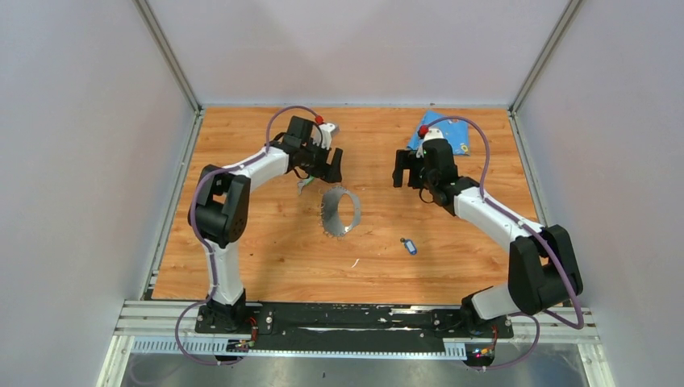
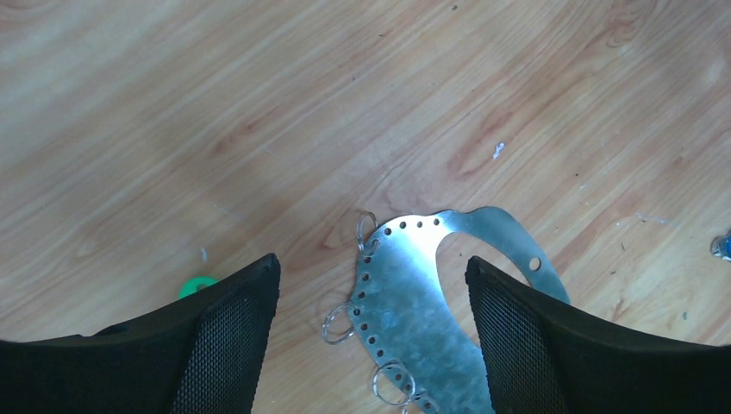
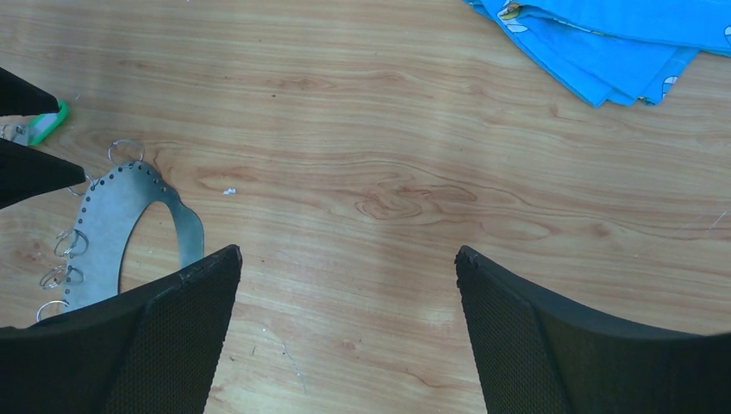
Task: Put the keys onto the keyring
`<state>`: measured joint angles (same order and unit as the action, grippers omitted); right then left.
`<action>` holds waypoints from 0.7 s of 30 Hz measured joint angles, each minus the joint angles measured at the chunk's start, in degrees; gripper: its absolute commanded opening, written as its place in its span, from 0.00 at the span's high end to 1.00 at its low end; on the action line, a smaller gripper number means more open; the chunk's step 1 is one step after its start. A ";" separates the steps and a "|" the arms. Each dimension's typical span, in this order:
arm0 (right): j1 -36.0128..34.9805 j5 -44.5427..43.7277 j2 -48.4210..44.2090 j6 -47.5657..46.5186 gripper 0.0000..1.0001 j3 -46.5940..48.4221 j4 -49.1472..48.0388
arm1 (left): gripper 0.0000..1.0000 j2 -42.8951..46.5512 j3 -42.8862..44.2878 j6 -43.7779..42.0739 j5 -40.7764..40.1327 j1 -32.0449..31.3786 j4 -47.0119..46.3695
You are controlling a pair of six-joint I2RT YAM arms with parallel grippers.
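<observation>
The keyring (image 1: 339, 211) is a flat grey metal plate with a large oval opening, lying at mid-table, with small wire rings along its perforated edge (image 2: 392, 297). My left gripper (image 1: 326, 167) hovers open just behind it, and the plate lies below the gap between its fingers (image 2: 372, 261). The green-headed key (image 1: 304, 185) rests on the wood beside the left finger (image 2: 196, 285), partly hidden by it. The blue-headed key (image 1: 410, 246) lies alone, right of the plate. Further right, my right gripper (image 1: 402, 171) is open over bare wood (image 3: 349, 251), with the keyring (image 3: 108, 226) to its left.
A folded light-blue cloth (image 1: 443, 134) lies at the back right, also in the right wrist view (image 3: 603, 39). A small pale scrap (image 1: 355, 262) sits in front of the plate. White walls enclose the table on three sides.
</observation>
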<state>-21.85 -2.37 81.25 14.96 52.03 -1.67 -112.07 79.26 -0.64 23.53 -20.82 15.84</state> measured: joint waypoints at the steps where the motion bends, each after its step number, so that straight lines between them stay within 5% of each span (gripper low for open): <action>1: 0.00 0.04 0.00 -0.09 0.06 -0.13 0.00 | 0.26 -0.31 0.00 0.66 -0.04 -0.44 -0.13; 7: 0.00 0.87 0.02 -0.70 0.12 -0.42 0.09 | 0.54 -1.01 0.07 2.73 -1.09 -2.32 -1.68; 21: 0.00 3.45 0.02 -1.31 0.14 -0.42 0.07 | 0.54 -4.31 0.46 5.25 -4.66 -2.97 -2.21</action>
<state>-21.85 1.08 81.28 13.65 51.62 -1.61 -116.38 79.72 4.60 18.87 -23.79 13.63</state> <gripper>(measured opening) 0.869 0.476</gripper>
